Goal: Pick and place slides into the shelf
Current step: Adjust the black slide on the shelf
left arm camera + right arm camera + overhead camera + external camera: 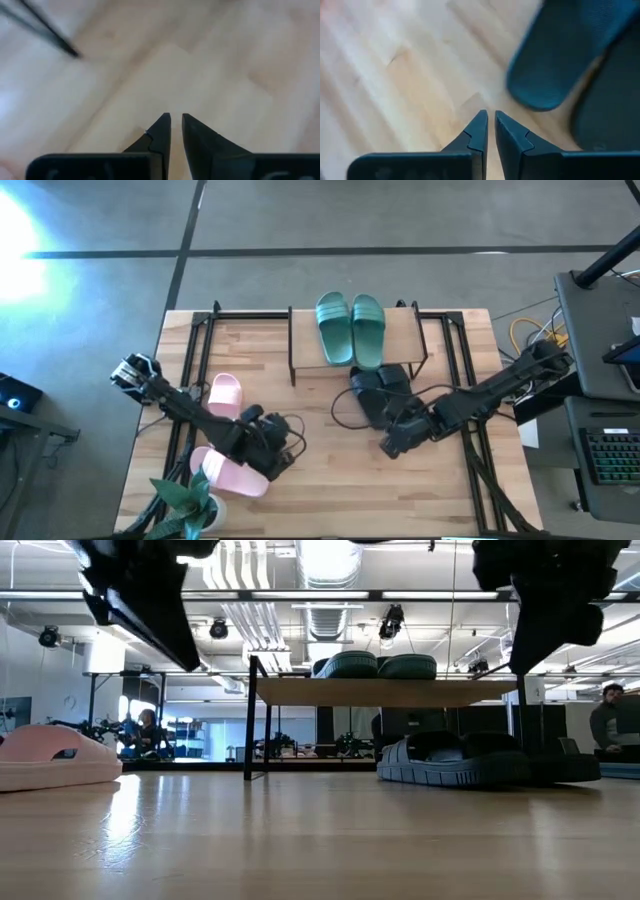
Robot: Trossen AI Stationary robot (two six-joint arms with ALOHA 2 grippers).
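From above, I see my left gripper [283, 448] well above the bare wood of the table [330, 480], just beside one pale pink slide [232, 473], with the other pink slide [224, 395] a little farther toward the left edge. My right gripper [392, 445] sits right of the middle, close by the black pair [380, 392], which lies in front of the shelf [410, 340]. The teal-green pair [350, 328] rests side by side on top of that shelf's plank. A potted plant [190, 500] stands at the near left corner. At table height, the teal-green pair [375, 665] shows on the plank of the shelf [385, 691], a black slide [450, 760] lies on the tabletop under its right end, and a pink slide [50, 755] sits far left; people show in the room behind. Past my left wrist, my two fingers [161, 131] are pinched nearly together on nothing, with only wood grain beyond. Past my right wrist, my fingers [479, 129] are likewise clenched and empty, and the black slides [570, 50] lie just ahead, apart from my tips.
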